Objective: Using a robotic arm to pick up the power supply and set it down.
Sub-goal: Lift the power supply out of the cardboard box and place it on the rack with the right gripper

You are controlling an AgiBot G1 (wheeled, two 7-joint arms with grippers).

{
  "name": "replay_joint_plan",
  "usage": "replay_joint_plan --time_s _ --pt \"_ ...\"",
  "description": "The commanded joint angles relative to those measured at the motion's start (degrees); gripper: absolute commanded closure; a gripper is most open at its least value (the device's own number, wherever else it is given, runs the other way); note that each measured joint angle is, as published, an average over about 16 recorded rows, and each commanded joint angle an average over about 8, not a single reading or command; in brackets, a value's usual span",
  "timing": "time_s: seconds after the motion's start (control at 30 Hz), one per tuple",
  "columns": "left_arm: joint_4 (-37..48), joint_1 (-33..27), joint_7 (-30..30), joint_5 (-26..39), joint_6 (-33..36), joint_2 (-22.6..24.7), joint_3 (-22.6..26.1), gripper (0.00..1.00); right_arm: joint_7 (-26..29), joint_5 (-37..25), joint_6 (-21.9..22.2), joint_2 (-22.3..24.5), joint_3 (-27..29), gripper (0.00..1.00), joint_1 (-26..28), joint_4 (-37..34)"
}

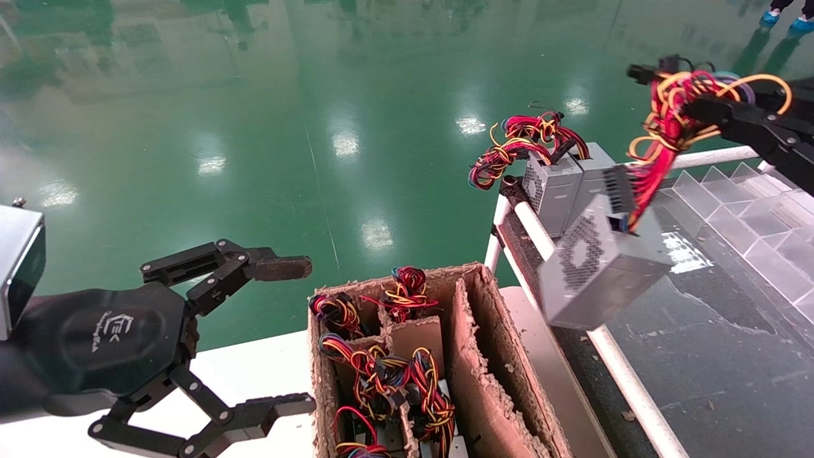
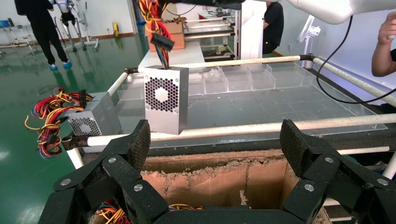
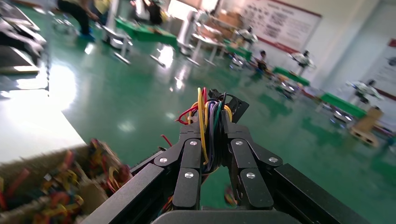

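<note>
The power supply (image 1: pixel 598 267), a grey metal box with a perforated vent face, hangs tilted in the air over the white rail (image 1: pixel 626 381). It hangs by its red, yellow and orange wires (image 1: pixel 664 124). My right gripper (image 1: pixel 696 105) is shut on that wire bundle (image 3: pixel 208 135), high at the right. In the right wrist view the right gripper (image 3: pixel 211 116) pinches the wires between both fingers. The left wrist view shows the hanging power supply (image 2: pixel 166 100) just beyond the rail. My left gripper (image 1: pixel 307 334) stands open and holds nothing at the lower left, beside the cardboard box; the left gripper (image 2: pixel 215 140) faces the box's wall.
A worn brown cardboard divider box (image 1: pixel 489 356) holds several more wired units. Two grey units (image 1: pixel 559 184) with wire bunches sit at the dark table's far corner. Clear plastic dividers (image 1: pixel 750 216) line the table's right side. People stand behind the table (image 2: pixel 273 23).
</note>
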Motion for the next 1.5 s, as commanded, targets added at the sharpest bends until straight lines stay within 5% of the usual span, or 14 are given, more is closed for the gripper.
replay_joint_plan --time_s 0.03,0.47,0.87,1.5 --pt "0.0 0.0 0.0 0.0 0.0 0.0 0.0 0.00 -1.3 -1.0 0.0 0.3 -0.3 1.00 0.6 -2.0" --pt "0.0 0.0 0.0 0.0 0.0 0.0 0.0 0.00 -9.5 -7.7 1.4 -1.8 -2.8 1.00 5.2 -14.2" --pt "0.0 0.0 0.0 0.0 0.0 0.0 0.0 0.00 -12.3 -12.1 2.5 -8.6 -5.8 1.00 10.1 -22.7" --pt "0.0 0.0 0.0 0.0 0.0 0.0 0.0 0.00 -19.1 -16.4 10.7 -14.8 -7.9 1.00 19.1 -33.7"
